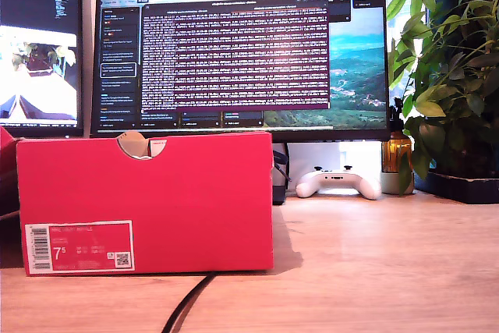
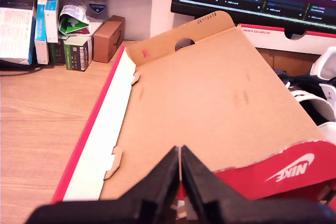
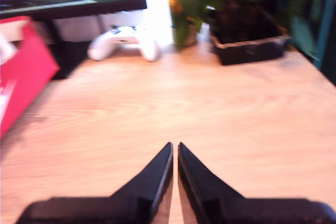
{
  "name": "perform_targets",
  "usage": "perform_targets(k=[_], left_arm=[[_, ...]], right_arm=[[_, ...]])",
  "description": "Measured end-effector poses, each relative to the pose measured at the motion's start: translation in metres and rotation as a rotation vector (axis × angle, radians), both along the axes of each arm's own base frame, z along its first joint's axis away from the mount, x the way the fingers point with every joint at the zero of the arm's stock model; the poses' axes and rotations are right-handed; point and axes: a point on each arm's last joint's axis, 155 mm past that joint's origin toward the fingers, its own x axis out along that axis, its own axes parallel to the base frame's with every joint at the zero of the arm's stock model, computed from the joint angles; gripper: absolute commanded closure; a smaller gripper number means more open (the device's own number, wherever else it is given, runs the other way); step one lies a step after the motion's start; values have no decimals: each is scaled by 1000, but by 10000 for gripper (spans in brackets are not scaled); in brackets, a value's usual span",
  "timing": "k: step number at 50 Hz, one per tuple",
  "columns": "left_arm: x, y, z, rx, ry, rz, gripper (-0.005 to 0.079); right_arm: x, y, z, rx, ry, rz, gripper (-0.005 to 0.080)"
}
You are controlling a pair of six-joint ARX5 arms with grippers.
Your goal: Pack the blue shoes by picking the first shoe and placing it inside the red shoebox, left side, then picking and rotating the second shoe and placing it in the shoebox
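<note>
The red shoebox (image 1: 156, 193) stands at the exterior view's left, its white "7.5" label (image 1: 78, 247) facing the camera and a half-round notch in its top edge. Neither gripper shows in that view. My first gripper (image 2: 179, 150) is shut and hovers over the box's open lid (image 2: 210, 93), brown inside, with a red rim and white logo. Past the lid, parts of the blue shoes (image 2: 307, 98) show, dark with white; whether they lie inside the box I cannot tell. My second gripper (image 3: 175, 145) is shut over bare wood, the shoebox (image 3: 23, 72) off to one side.
A large monitor (image 1: 242, 52) stands behind the box. To the exterior view's right are a white game controller (image 1: 339, 182) and a potted plant (image 1: 444, 76). A black cable (image 1: 187, 306) crosses the desk in front. Books and small cartons (image 2: 52, 30) line the wall beside the lid.
</note>
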Motion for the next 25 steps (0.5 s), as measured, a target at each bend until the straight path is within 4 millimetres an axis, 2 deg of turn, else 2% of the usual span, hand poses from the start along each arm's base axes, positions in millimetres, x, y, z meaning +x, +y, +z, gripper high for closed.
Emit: perform_targets(k=[14,17,18,21,25], left_arm=[[0,0,0,0,1,0,764],[0,0,0,0,1,0,764],[0,0,0,0,0,0,764],[0,0,0,0,0,0,764],[0,0,0,0,1,0,764]], right_arm=[[0,7,0,92,6,16,752],[0,6,0,58,3,18,752],[0,6,0,-25,-3,37,752],[0,6,0,-76,-8,50,752],[0,6,0,-88,-9,54,752]])
